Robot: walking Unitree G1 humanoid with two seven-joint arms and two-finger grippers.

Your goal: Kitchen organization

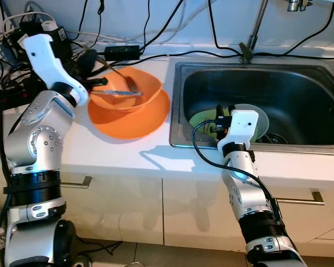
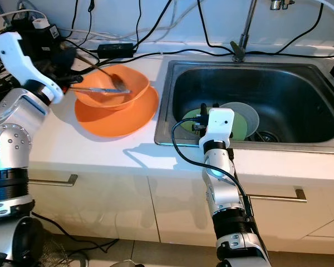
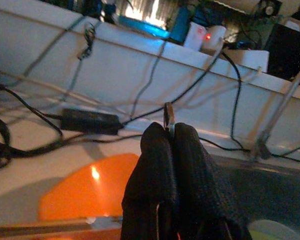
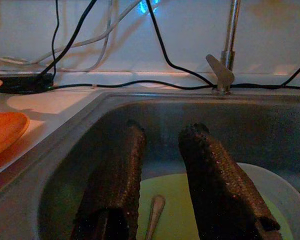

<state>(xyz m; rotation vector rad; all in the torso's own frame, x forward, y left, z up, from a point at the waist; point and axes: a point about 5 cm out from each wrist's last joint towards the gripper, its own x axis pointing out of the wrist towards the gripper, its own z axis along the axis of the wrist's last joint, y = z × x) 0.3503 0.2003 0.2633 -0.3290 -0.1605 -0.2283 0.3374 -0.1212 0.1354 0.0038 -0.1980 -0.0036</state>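
My left gripper [image 1: 89, 60] hovers over the back left rim of an orange bowl [image 1: 147, 83] that stands on an orange plate [image 1: 150, 119] on the white counter. It is shut on the thin handle of a metal spoon [image 1: 118, 74], whose head reaches down into the bowl; the handle end [image 3: 168, 116] sticks out between the fingers. A second metal utensil [image 1: 119, 93] lies across the bowl. My right gripper [image 4: 164, 130] is open, low over the steel sink [image 1: 300, 83], over a green plate [image 4: 175, 210] that carries a small spoon [image 4: 152, 215]. A pale grey plate [image 1: 260, 117] lies beside it.
Black cables, a power adapter [image 1: 122, 52] and a power strip [image 1: 5, 92] crowd the counter's back and left. The faucet [image 1: 256, 28] rises behind the sink. Cabinet drawers with metal handles [image 1: 300, 199] run below the counter's front edge.
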